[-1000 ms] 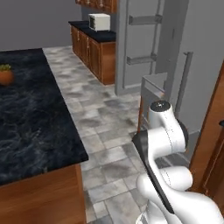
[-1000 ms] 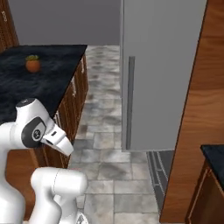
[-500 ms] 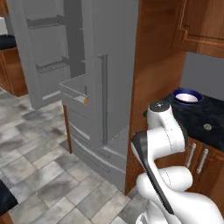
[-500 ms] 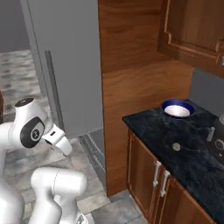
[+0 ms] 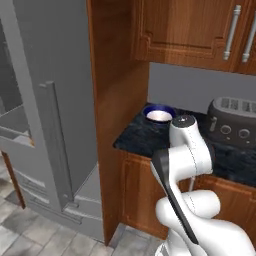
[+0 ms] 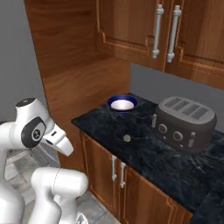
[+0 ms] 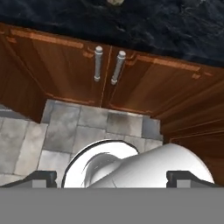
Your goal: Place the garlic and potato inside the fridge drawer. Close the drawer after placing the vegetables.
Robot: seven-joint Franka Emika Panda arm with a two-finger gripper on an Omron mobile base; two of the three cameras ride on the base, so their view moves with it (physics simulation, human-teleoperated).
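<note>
The garlic (image 6: 127,138) is a tiny pale lump lying on the dark counter (image 6: 153,153) in front of the blue bowl; its edge also peeks in as the garlic (image 7: 114,2) at the top of the hand view. The grey fridge drawer (image 5: 12,131) stands pulled out at the far left. An orange speck sits at its near corner; I cannot tell whether it is the potato. My gripper (image 7: 114,177) is open and empty, with its fingertips (image 7: 43,177) far apart, held low in front of the cabinet doors, well short of the garlic.
A blue-rimmed bowl (image 6: 122,103) sits at the counter's back left and a dark toaster (image 6: 186,122) to the right. Below are wooden cabinet doors with metal handles (image 7: 98,63). A tall wooden panel (image 5: 117,100) separates the counter from the grey fridge door (image 5: 55,115).
The base has swung round: the views went from the island and floor, past the fridge, to the counter with bowl and toaster. The arm keeps its folded pose.
</note>
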